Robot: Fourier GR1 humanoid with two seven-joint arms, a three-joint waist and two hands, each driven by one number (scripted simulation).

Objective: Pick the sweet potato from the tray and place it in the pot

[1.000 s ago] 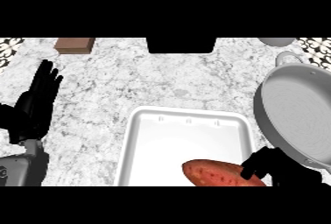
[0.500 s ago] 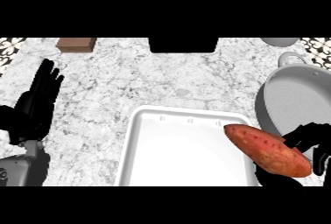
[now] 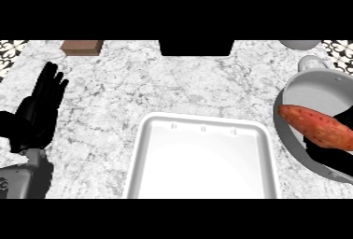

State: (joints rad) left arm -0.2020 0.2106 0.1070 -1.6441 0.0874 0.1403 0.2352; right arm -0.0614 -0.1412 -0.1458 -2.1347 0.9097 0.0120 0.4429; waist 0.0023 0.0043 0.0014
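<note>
I see sweet potato (image 3: 318, 127) over pot (image 3: 298, 93) at counter's right edge, lying across pot's opening. Right hand (image 3: 329, 151) under and behind it, mostly hidden; can't tell how fingers sit. Tray (image 3: 204, 161) at counter's near edge, centre, just left of pot. Left hand (image 3: 40, 111) at counter's left edge, fingers straight, up, together. Bare counter (image 3: 172, 84) between tray and far edge. Brown block (image 3: 82, 46) at far-left corner.
</note>
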